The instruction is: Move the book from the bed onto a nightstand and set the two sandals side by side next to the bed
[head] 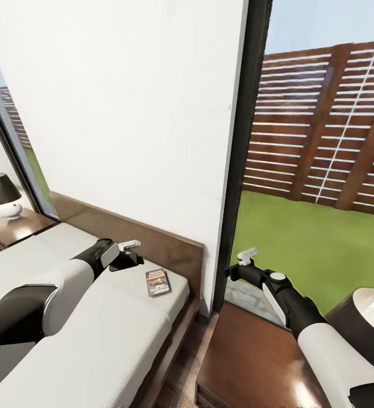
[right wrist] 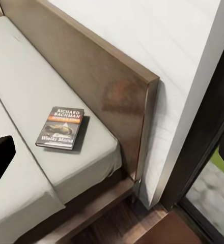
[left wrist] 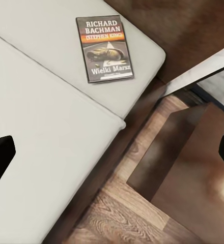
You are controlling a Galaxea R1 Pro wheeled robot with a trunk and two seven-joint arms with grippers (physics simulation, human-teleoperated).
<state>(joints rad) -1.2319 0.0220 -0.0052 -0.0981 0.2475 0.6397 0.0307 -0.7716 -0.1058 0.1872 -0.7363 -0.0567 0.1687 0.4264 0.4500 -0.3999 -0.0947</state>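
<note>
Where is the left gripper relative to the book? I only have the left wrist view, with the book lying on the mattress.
Observer: In the head view the left gripper is over the mattress, beside the book and not touching it.
Operator: Is the other arm holding anything?
Observer: No. The right gripper is up in front of the window, its fingers wide apart with nothing between them.
Operator: Is there a second nightstand?
Observer: Yes. The far nightstand, past the bed's other side, carries a black-shaded lamp.
</note>
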